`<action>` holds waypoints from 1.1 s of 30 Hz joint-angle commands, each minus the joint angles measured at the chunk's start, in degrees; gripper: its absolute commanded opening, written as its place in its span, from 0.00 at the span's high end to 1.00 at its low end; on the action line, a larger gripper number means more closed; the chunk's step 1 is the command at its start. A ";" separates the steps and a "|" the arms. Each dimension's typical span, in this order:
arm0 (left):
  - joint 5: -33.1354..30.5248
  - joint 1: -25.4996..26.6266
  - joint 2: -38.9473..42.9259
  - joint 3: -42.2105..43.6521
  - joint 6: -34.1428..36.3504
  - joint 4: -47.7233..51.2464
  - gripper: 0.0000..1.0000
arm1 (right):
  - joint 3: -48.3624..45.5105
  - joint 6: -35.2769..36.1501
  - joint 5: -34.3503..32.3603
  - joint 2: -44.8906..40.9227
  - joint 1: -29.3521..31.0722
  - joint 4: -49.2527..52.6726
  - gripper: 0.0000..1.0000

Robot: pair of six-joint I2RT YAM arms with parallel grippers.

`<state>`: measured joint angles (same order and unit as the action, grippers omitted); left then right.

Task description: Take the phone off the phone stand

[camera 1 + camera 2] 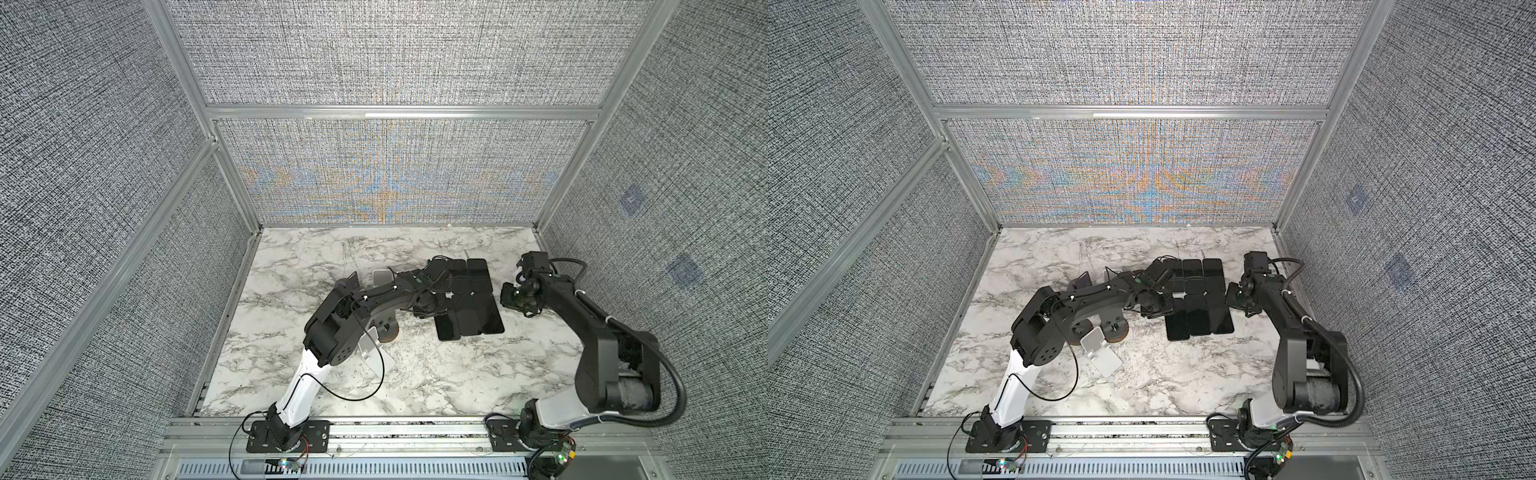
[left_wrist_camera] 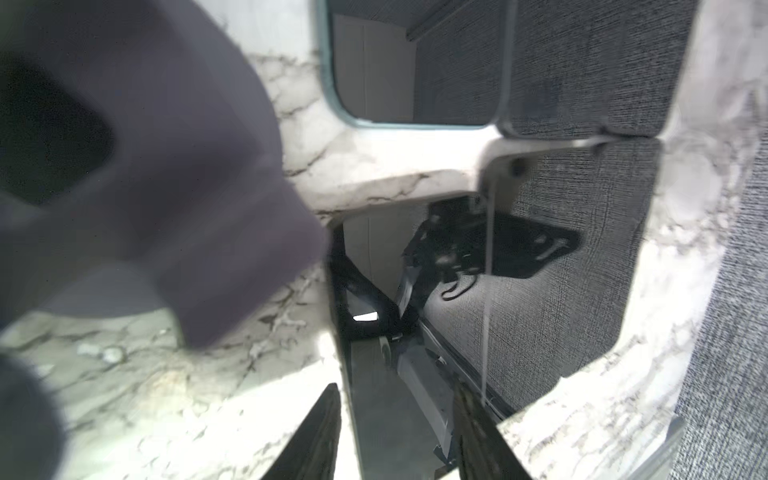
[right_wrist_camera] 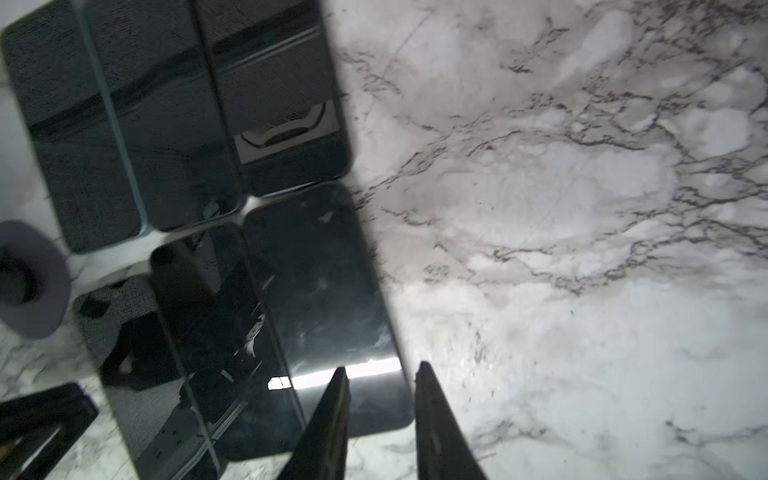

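- Both top views are showing six phones (image 1: 469, 320) (image 1: 1198, 316) lying flat on the marble tabletop (image 1: 415, 382), packed edge to edge in two rows of three, right of the middle.
- A white phone stand (image 1: 376, 349) (image 1: 1100, 353) is sitting well apart from the phones, toward the near left and partly under the left arm's elbow. A stand with a round wooden base (image 1: 390, 331) (image 1: 1117, 330) is sitting just behind it.
- The left end effector (image 1: 428, 309) (image 1: 1154, 309) is reaching across to the left edge of the block of phones, at the seam between the two rows.
- In the left wrist view, the left end effector (image 2: 395, 384) is holding its jaws partly open. One finger (image 2: 324, 432) is sitting by the edge of the nearest phone (image 2: 561, 249) and the other is over its screen. Nothing is visibly clamped between them, and I cannot tell whether they are touching the glass.
- The right end effector (image 1: 509, 297) (image 1: 1233, 297) is hanging just beside the right edge of the phones.
- In the right wrist view, the right end effector (image 3: 381, 370) is keeping only a narrow gap between its fingers (image 3: 332, 415). It is pointing down at the outer corner of the end phone (image 3: 316, 291) and gripping nothing.
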<state>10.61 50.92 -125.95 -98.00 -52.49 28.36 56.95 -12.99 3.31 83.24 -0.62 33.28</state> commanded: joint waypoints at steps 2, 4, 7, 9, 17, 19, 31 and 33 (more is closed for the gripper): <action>-1.82 -0.17 2.71 0.33 2.93 -0.41 0.54 | -2.68 -2.57 0.16 -5.54 6.04 6.75 0.75; -1.01 -0.16 4.11 0.32 4.45 -0.48 0.54 | -4.35 -4.38 1.58 -8.30 10.02 8.16 0.76; 1.03 -0.03 6.94 0.76 8.51 -1.73 0.54 | -7.60 -7.62 3.04 -12.04 15.67 9.35 0.77; 0.53 -0.02 9.83 1.09 10.66 -1.37 0.54 | -9.90 -10.04 4.71 -13.47 19.64 9.09 0.77; -13.75 -1.46 22.94 2.59 18.61 5.27 0.52 | -13.09 -18.88 5.79 -5.54 33.78 -1.12 0.79; -20.09 -1.85 25.88 4.14 19.57 7.36 0.49 | -12.73 -19.68 5.39 -3.09 34.89 -3.90 0.79; -30.21 -10.82 45.78 23.07 18.41 8.70 0.44 | -8.94 -19.56 1.62 6.80 34.74 -8.14 0.79; -30.29 -11.77 49.19 26.89 18.05 5.99 0.44 | -8.29 -19.67 0.82 7.54 34.73 -8.44 0.79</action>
<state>-18.52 40.03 -79.64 -73.84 -33.45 37.39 47.90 -32.38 6.33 90.15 34.13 25.89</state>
